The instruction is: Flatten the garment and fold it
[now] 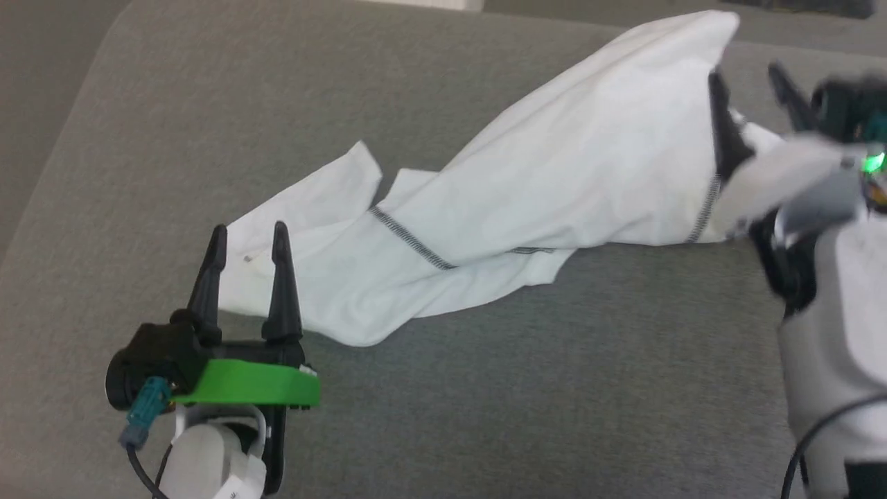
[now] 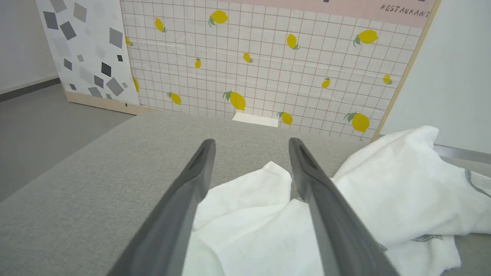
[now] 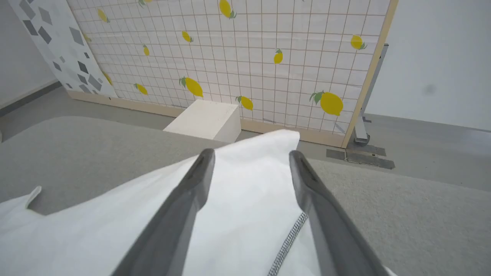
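Note:
The garment (image 1: 554, 173), a white knit shirt with dark zigzag seams, lies crumpled in a long band across the grey padded surface (image 1: 485, 388), from lower left to upper right. Its far right end stands up in a peak (image 3: 284, 140). My left gripper (image 1: 249, 232) is open at the garment's left end, its fingers spread over the cloth (image 2: 245, 199). My right gripper (image 1: 748, 76), blurred, is open at the garment's right end. In the right wrist view its jaws stand wide apart over the white cloth (image 3: 245, 199), with a seam (image 3: 287, 241) beside the right finger.
Beyond the surface's far edge stand a lemon-patterned tiled panel (image 2: 268, 57) and a speckled panel (image 2: 84, 50), with a rigid white box (image 3: 207, 119) on the floor in front. The surface's left edge drops to grey floor (image 2: 38, 115).

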Robot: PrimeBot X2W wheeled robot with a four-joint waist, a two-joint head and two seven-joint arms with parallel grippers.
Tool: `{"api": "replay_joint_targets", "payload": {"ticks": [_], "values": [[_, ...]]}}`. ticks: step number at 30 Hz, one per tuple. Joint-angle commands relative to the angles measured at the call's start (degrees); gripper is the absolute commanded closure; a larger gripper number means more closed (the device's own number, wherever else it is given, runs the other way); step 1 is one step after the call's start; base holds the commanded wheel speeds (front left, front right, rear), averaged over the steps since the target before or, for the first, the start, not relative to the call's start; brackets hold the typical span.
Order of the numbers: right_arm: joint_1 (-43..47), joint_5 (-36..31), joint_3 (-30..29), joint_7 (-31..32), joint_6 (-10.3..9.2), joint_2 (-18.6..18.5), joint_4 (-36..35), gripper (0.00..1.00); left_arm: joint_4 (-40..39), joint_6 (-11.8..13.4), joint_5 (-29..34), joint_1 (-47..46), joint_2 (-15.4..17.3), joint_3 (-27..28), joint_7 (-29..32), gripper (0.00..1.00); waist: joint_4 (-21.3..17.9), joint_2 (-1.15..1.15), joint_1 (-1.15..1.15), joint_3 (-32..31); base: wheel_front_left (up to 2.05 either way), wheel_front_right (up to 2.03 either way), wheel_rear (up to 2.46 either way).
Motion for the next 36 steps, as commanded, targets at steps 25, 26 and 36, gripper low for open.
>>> {"api": "replay_joint_targets", "payload": {"ticks": [25, 26, 36], "values": [[32.2, 15.5, -11.2, -2.1, -0.06, 4.3, -19.2, 0.00, 22.4, -2.4, -5.3, -17.9, 0.5, -19.2, 41.1, 0.00, -17.8, 0.00, 0.00, -7.5, 0.00, 0.00, 0.00], [32.0, 15.5, -11.0, -2.3, -0.06, 4.3, -19.3, 0.00, 24.1, -1.7, -4.9, -18.9, 0.8, -19.5, 44.3, 0.00, -18.1, 0.00, 0.00, -7.0, 0.00, 0.00, 0.00], [31.2, 15.9, -10.5, -3.7, -0.06, 4.3, -18.6, 0.00, 32.1, 0.6, -4.6, -22.7, 1.5, -19.5, 48.6, 0.00, -18.7, 0.00, 0.00, -4.2, 0.00, 0.00, 0.00]]}}
